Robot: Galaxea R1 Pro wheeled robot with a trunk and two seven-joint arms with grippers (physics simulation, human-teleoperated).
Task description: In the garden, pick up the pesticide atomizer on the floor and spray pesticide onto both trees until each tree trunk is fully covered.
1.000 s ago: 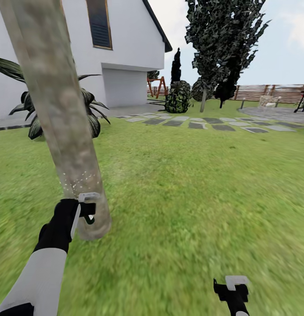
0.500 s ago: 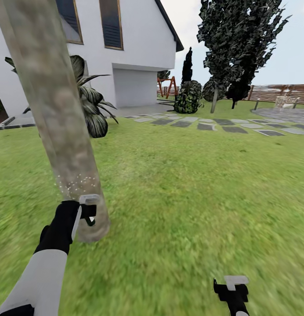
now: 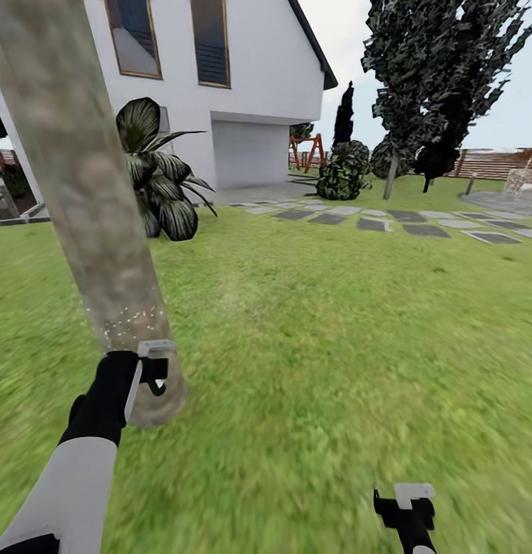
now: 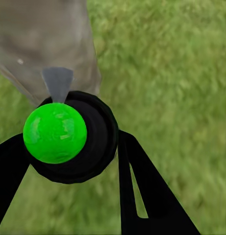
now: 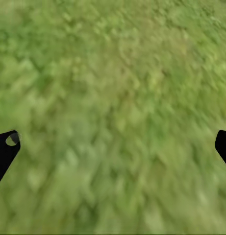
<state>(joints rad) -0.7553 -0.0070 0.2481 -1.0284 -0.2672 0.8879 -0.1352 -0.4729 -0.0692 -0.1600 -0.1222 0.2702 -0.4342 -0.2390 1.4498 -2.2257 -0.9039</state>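
Observation:
A thick pale mottled tree trunk (image 3: 89, 208) leans up the left of the head view, with whitish pesticide specks (image 3: 131, 319) scattered over its lower part. My left gripper (image 3: 153, 371) hovers right at the trunk's base, shut on the pesticide atomizer (image 4: 68, 139). In the left wrist view the atomizer is a black round body with a green top, its grey nozzle (image 4: 57, 81) pointing at the trunk (image 4: 39, 44). My right gripper (image 3: 408, 500) hangs low on the right over grass, open and holding nothing (image 5: 113, 147).
A striped broad-leaf plant (image 3: 162, 185) stands behind the trunk by the white house (image 3: 251, 85). Stepping stones (image 3: 374, 219) cross the lawn toward dark thin-stemmed trees (image 3: 443, 69) and the wooden fence (image 3: 497, 163). Open grass (image 3: 335, 346) stretches ahead and to the right.
The head view has swung left, so house, plant and far trees have slid right in the picture. Both arms keep their places in the view, and the left gripper stays by the trunk base.

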